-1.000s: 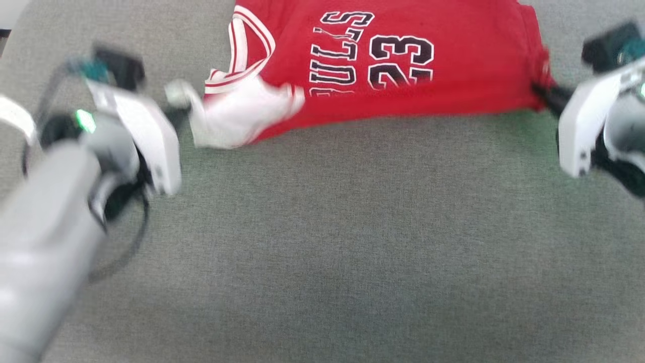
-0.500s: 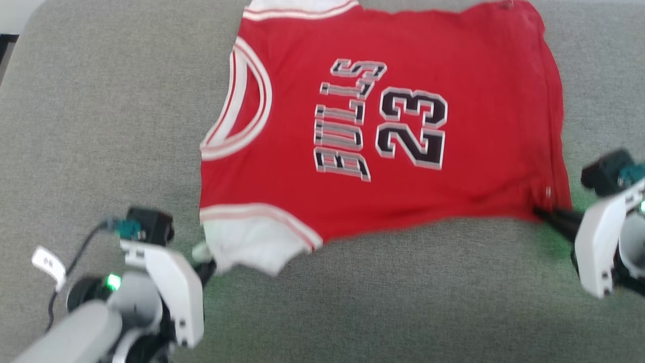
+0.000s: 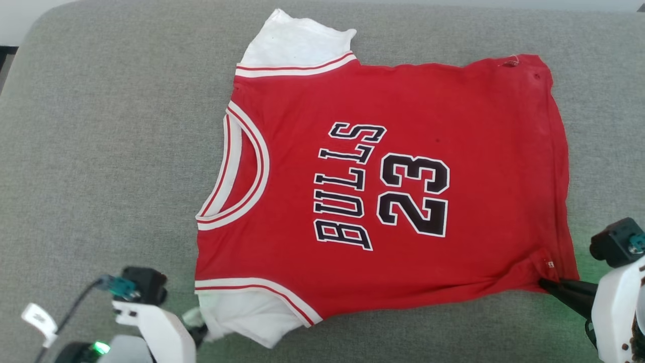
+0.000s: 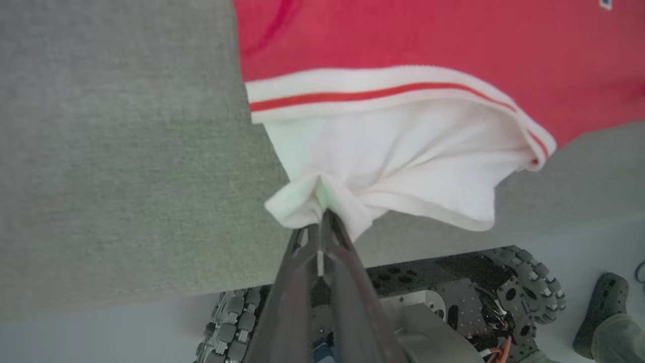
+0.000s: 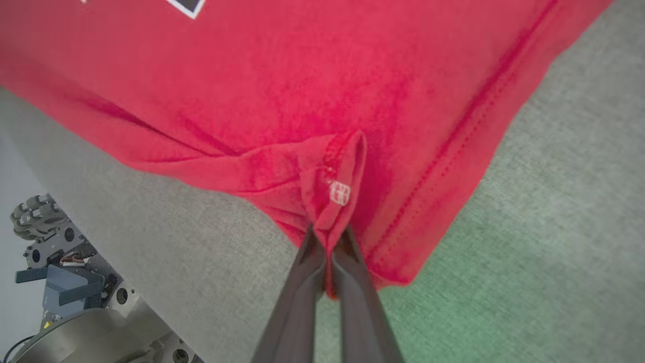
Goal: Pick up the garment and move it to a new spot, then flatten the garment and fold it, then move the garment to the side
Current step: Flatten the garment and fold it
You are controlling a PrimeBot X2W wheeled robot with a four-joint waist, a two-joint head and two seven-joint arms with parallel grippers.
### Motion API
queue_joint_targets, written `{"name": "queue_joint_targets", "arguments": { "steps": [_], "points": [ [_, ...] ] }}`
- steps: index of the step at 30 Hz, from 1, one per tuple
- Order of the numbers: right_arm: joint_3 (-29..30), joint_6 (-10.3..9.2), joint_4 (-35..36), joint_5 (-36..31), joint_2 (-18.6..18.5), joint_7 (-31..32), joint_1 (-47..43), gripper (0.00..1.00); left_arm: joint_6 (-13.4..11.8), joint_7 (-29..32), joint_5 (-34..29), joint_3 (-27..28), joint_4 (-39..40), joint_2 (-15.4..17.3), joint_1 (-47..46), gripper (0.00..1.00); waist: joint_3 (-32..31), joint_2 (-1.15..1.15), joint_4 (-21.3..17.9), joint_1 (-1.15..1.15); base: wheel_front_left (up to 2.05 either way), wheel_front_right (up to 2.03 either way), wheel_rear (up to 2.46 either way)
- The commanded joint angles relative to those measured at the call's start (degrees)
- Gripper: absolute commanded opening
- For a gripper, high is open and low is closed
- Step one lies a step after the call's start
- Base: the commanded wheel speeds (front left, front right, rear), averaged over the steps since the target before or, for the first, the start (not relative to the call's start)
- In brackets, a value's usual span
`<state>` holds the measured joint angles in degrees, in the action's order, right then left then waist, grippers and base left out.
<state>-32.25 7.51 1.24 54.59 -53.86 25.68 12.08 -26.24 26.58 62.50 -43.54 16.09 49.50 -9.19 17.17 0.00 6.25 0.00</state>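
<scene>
The garment (image 3: 383, 176), a red jersey with white sleeves and black "BULLS 23" lettering, lies spread face up on the grey cushioned surface (image 3: 101, 151), collar to the left. My left gripper (image 3: 201, 330) is shut on the near white sleeve (image 4: 383, 161), pinching a bunched fold of it (image 4: 322, 212). My right gripper (image 3: 546, 285) is shut on the near red hem corner (image 5: 332, 201), which puckers between the fingertips (image 5: 330, 239). The far sleeve (image 3: 297, 43) lies flat at the top.
The grey surface's front edge (image 4: 151, 297) runs just behind my left fingers, with the robot's wheeled base (image 4: 478, 297) and pale floor below it. Bare grey cushion stretches left and right of the garment.
The jersey has moved toward me, so the whole garment shows now. Both grippers have drawn back toward me with the sleeve and hem corner, and the jersey lies stretched out flat.
</scene>
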Motion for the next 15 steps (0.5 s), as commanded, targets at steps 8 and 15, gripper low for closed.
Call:
{"name": "queue_joint_targets", "arguments": {
  "steps": [8, 15],
  "points": [
    [10.4, -0.04, 4.0, -2.4, 4.4, 0.1, -4.2, 0.0, 0.9, 0.2, -3.8, 4.2, 3.2, 5.3, -7.6, 0.0, 0.0, 0.0, -1.8, 0.0, 0.0, 0.0, 0.0],
    [17.7, -0.05, 5.4, -7.8, 9.8, 3.1, -0.1, 0.0, 6.2, 2.9, -7.4, 5.7, -0.1, 5.7, -19.5, 0.0, 2.2, 0.0, -3.4, 0.0, 0.0, 0.0, 0.0]
  ]
}}
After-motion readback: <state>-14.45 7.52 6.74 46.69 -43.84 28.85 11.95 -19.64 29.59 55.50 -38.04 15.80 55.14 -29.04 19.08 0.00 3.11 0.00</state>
